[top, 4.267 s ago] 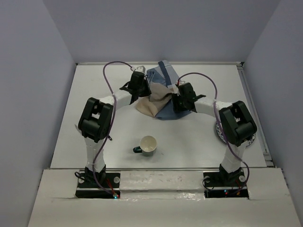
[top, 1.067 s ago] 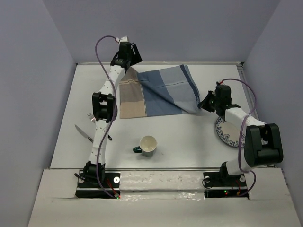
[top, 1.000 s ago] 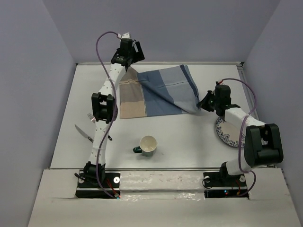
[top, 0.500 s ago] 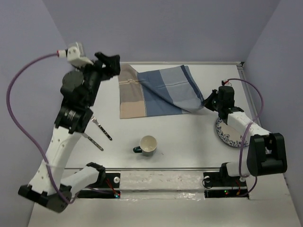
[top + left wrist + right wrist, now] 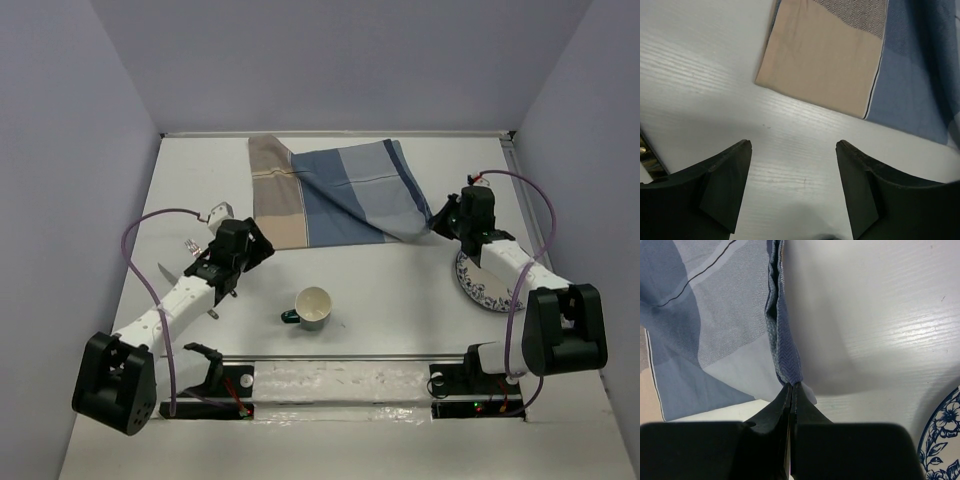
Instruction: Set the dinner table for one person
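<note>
Change: we see left gripper (image 5: 792, 145) released, empty, withdrawn from placemat (image 5: 340, 195) | right gripper (image 5: 791, 386) still clenched on its folded right corner | meaning: spreading on counter (image 5: 400, 290) unfinished.

Robot lab: bare lavender walls (image 5: 350, 60) around a white table (image 5: 400, 290).

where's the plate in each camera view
Top external: plate at the right, partly under the right arm.
Left wrist: not in it.
Right wrist: only a piece of its blue-flowered rim, bottom right corner.
Shared landmark: the placemat, at top centre in the top view, across the top in the left wrist view, and upper left in the right wrist view.
</note>
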